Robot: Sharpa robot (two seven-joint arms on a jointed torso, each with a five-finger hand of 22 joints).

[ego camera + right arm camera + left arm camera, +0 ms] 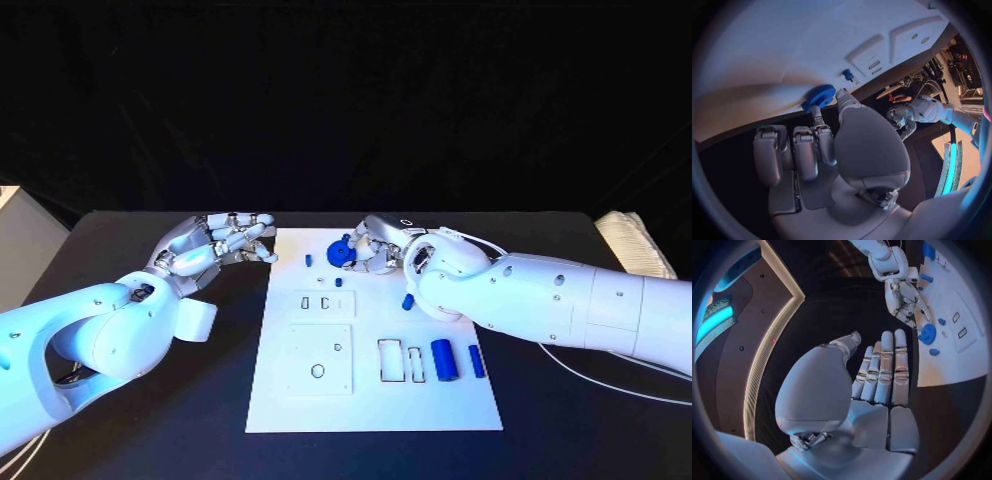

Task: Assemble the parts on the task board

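Clearly the assembly is at an early stage, judging from how things lie. The black counter [159, 420] carries the white task board [372, 395] in its middle, and most of the board's recesses look unfilled: the two raised square blocks [317, 345] on its near left half show open slots, and the outlined rectangular pockets [392, 360] beside them hold nothing that I can see.

The right hand [378, 243] is at the board's far end with a thumb and finger closed on the blue gear [339, 251]. In the right wrist view the gear [820, 95] sits at the fingertips [817, 111], touching the board; whether it is already seated there I cannot tell. The left hand [219, 243] hovers just beside the board's far left edge, fingers straight and together, holding nothing, as the left wrist view also shows [879, 375].

The gear is round and toothed, with a blue hub. Two blue cylinders [456, 360] lie loose near the board's right edge. A short blue peg [408, 300] lies near the right arm, and smaller blue pegs [307, 259] lie near the gear. All of these appear still to be placed.
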